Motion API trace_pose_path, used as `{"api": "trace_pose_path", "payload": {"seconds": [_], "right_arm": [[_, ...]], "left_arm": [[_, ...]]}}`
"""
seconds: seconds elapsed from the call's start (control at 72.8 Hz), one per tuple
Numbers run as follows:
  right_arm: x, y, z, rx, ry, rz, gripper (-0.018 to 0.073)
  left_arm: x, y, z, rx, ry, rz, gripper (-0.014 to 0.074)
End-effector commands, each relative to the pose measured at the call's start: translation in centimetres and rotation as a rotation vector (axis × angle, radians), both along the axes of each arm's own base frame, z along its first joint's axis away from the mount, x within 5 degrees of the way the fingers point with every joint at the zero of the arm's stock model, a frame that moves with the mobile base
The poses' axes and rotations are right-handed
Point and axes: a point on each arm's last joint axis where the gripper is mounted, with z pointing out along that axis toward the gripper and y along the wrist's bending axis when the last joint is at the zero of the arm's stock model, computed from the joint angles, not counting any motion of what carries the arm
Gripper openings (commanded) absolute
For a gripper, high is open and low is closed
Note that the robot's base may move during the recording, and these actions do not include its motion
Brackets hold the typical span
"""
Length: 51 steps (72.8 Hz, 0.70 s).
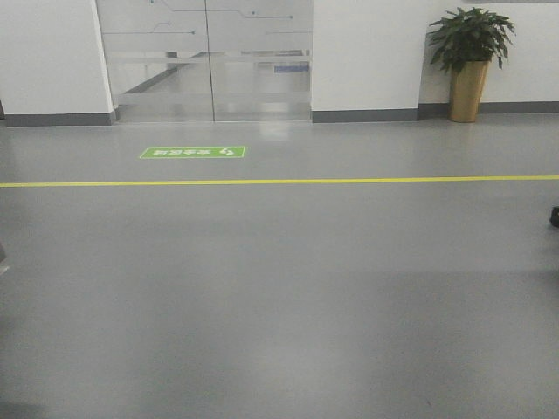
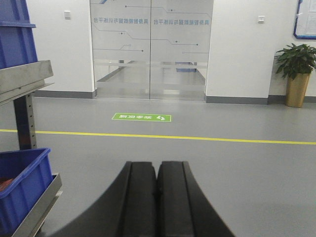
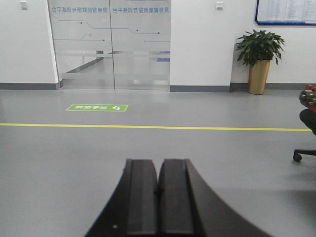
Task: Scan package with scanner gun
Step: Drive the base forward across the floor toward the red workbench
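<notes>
surface: grey floor [image 1: 279, 305] | yellow line [image 1: 279, 182] across | green sticker [image 1: 193, 152] beyond it | potted plant [image 1: 469, 87] by wall

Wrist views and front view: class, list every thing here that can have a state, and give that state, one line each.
left hand: shut, holding nothing
right hand: shut, holding nothing
glass doors: closed
plant: upright
lower bin: upright, contents unclear
</notes>
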Motion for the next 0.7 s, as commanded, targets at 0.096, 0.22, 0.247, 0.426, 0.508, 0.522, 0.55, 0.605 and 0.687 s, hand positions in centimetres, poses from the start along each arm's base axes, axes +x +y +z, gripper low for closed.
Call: {"api": "trace_pose_path", "payload": {"seconds": [0.096,0.22,0.247,0.426,0.508,0.522,0.55,0.605,0.687], "right_arm": [[-0.03,-0.01,0.17,-0.007,-0.018,-0.002,-0.0169],[-0.03,-0.01,0.17,-0.007,-0.018,-0.002,-0.0169],[-0.03,-0.01,0.17,-0.007,-0.018,-0.002,-0.0169],[-0.03,-0.01,0.17,-0.007,-0.018,-0.002,-0.0169],[-0.03,-0.01,0.17,-0.007,-0.018,-0.002,-0.0169],[-0.03,-0.01,0.17,-0.007,-0.018,-0.002,-0.0169],[-0.03,-0.01,0.17,-0.007,-0.018,-0.002,-0.0169],[-0.03,-0.01,0.17,-0.007,-0.018,-0.002,-0.0169],[-0.03,-0.01,0.17,-0.007,-0.018,-0.002,-0.0169]], "left_arm": [[-0.06,-0.01,0.29,0.0,-0.027,-0.001,-0.0111],[-0.06,-0.01,0.29,0.0,-0.027,-0.001,-0.0111],[-0.06,-0.01,0.29,0.0,-0.027,-0.001,-0.0111],[-0.06,-0.01,0.29,0.0,-0.027,-0.001,-0.0111],[-0.06,-0.01,0.29,0.0,-0.027,-0.001,-0.0111],[-0.06,-0.01,0.29,0.0,-0.027,-0.001,-0.0111],[-0.06,-0.01,0.29,0.0,-0.027,-0.001,-0.0111],[-0.06,-0.01,0.29,0.0,-0.027,-0.001,-0.0111],[-0.06,-0.01,0.29,0.0,-0.027,-0.001,-0.0111]]}}
